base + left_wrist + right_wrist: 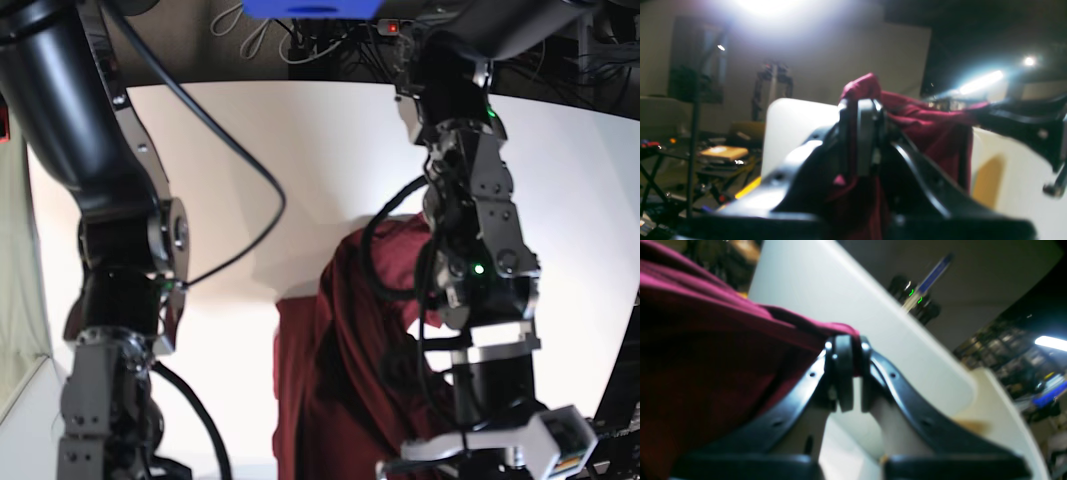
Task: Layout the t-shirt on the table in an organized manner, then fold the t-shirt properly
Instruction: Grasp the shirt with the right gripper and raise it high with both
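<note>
The dark maroon t-shirt (pixel 335 385) hangs bunched between the two arms, above the white table (pixel 300 160). In the left wrist view my left gripper (pixel 863 133) is shut on a fold of the t-shirt (pixel 927 130), and cloth sticks up above its fingertips and droops below them. From there the fabric stretches right toward a black gripper part (pixel 1023 120). In the right wrist view my right gripper (pixel 847 353) is shut on an edge of the t-shirt (pixel 706 350), with the rest falling away to the left over the table (pixel 846 296).
The right-wrist arm (pixel 120 280) stands at the base view's left, and the left-wrist arm (pixel 480 260) at its right, close against the cloth. Cables (pixel 300 40) run behind the table's far edge. Beyond the table stand a tripod (pixel 693 133) and cluttered benches (pixel 723 153).
</note>
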